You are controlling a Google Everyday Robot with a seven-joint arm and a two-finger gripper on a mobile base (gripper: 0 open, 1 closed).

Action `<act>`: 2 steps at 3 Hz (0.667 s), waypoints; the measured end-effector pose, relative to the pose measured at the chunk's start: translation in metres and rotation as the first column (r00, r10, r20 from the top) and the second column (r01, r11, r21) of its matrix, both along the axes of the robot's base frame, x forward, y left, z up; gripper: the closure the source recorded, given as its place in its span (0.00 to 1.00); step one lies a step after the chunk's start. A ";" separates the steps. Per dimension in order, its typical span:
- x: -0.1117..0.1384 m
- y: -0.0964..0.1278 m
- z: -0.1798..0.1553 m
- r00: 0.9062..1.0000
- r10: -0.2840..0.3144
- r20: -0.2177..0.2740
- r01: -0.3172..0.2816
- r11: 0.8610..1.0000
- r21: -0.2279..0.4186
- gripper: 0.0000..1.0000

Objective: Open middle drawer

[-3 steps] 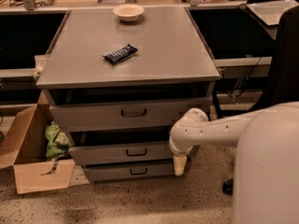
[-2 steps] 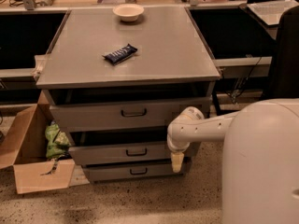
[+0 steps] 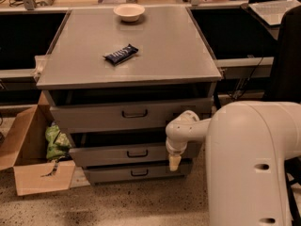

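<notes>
The grey cabinet (image 3: 127, 41) has three stacked drawers. The middle drawer (image 3: 103, 155) has a flat grey front with a small dark loop handle (image 3: 137, 153) at its centre and a dark gap above it. The taller top drawer (image 3: 94, 117) is above it and the lowest drawer (image 3: 113, 174) below. My gripper (image 3: 174, 162) hangs pointing down from the white arm (image 3: 188, 128), in front of the right end of the middle and lowest drawer fronts, to the right of the handle.
A white bowl (image 3: 129, 12) and a dark snack bar (image 3: 121, 53) lie on the cabinet top. An open cardboard box (image 3: 28, 173) with a green bag (image 3: 56, 142) in it sits on the floor at the left. A black chair (image 3: 287, 60) stands at the right.
The arm and gripper have shifted a little to the left along the drawer fronts, and the white arm body fills more of the right foreground. The drawers look unchanged.
</notes>
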State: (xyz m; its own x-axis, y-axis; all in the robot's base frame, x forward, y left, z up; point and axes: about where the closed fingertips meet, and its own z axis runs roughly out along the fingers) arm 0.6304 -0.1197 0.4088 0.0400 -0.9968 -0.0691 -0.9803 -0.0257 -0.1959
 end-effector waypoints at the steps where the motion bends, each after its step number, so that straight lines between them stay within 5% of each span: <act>1: -0.003 0.000 -0.010 1.000 -0.010 -0.015 0.010 1.000 -0.007 0.41; 2: -0.007 0.000 -0.008 1.000 -0.009 -0.013 0.009 1.000 -0.006 0.64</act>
State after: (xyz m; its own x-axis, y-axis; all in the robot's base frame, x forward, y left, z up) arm 0.6231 -0.1195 0.4004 0.0303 -0.9975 -0.0634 -0.9829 -0.0182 -0.1833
